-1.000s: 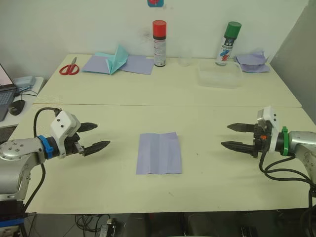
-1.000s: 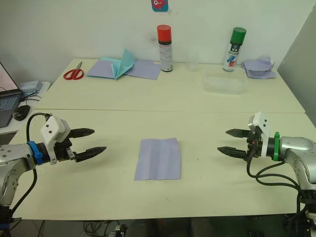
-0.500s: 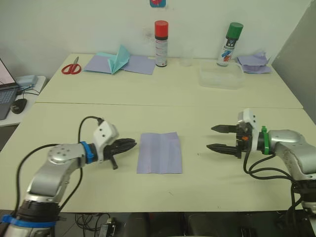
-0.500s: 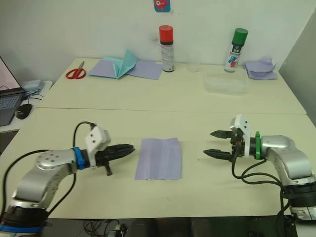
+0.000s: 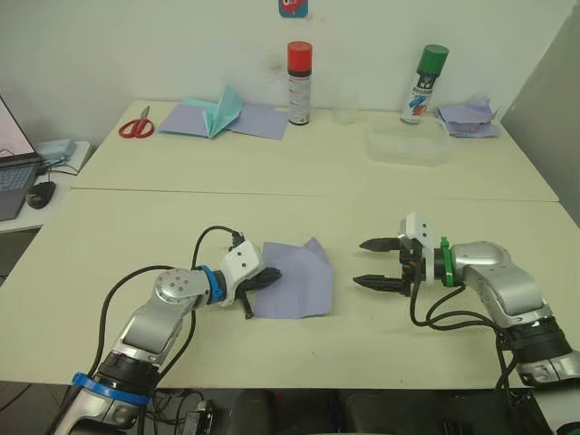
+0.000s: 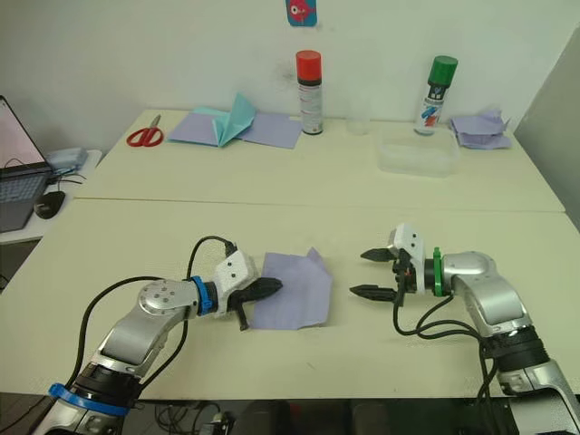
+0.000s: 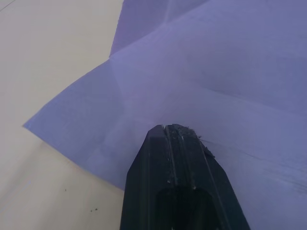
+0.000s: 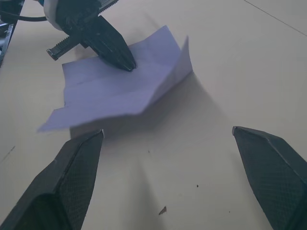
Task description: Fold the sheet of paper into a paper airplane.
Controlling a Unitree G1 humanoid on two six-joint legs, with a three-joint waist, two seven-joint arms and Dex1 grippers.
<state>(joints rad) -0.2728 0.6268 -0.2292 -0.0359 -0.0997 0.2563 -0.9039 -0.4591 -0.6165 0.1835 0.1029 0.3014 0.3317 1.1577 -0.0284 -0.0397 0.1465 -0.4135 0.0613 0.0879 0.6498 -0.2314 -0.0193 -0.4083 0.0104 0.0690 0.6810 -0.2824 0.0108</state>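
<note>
The sheet of paper (image 5: 299, 276) is pale lavender with lengthwise creases and lies on the near table's middle. Its far right corner (image 8: 184, 48) curls up off the surface. My left gripper (image 5: 272, 275) is shut. Its joined tips rest on top of the sheet's left part, as the left wrist view (image 7: 175, 128) and the right wrist view (image 8: 127, 64) both show. My right gripper (image 5: 359, 263) stands open just right of the sheet, a small gap away, fingers pointing at it with nothing between them (image 8: 166, 130).
On the far table are red scissors (image 5: 137, 128), lavender sheets with a teal paper shape (image 5: 222, 113), a red-capped can (image 5: 298, 82), a green-capped can (image 5: 421, 83), a clear tub (image 5: 405, 143) and crumpled lavender paper (image 5: 469, 116). A laptop (image 5: 14, 168) and mouse (image 5: 41, 193) sit left.
My left gripper has shut and travelled right onto the sheet's left part. The right gripper has moved left toward the sheet, still open. The sheet's far right corner has lifted.
</note>
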